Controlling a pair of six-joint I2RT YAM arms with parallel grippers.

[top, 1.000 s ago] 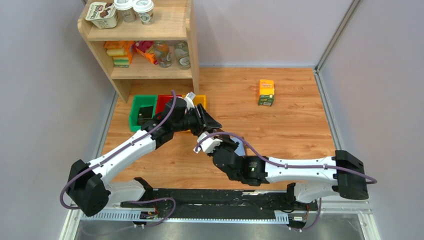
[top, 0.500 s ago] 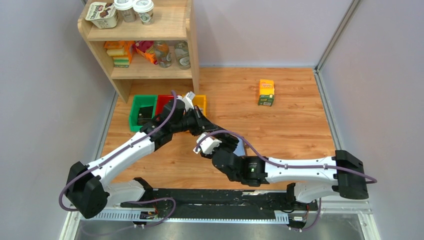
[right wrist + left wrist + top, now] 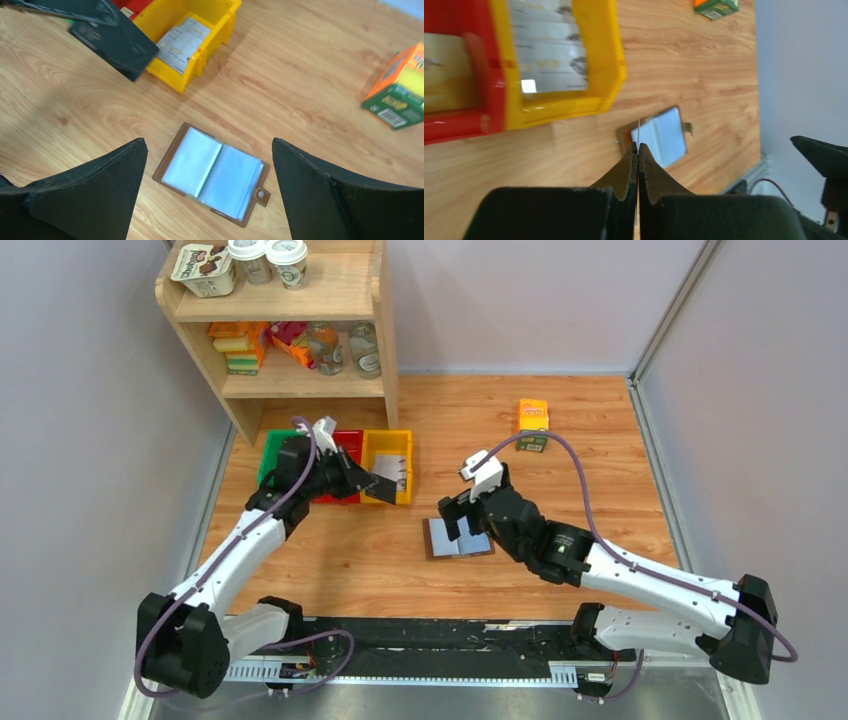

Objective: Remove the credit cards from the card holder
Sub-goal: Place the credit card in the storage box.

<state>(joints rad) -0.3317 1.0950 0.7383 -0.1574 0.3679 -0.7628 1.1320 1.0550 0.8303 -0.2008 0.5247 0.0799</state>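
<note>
My left claw [image 3: 368, 482] is pinched shut on a dark credit card [image 3: 388, 492], just beside the yellow bin [image 3: 409, 468]. The card holder [image 3: 458, 538] lies open and flat on the table [image 3: 580, 490]. My right claw [image 3: 460, 520] hangs wide open above it.

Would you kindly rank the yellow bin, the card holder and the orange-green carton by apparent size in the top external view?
Largest to smallest:
1. yellow bin
2. card holder, lying open, somewhat smaller than the bin
3. orange-green carton, clearly the smallest
</note>
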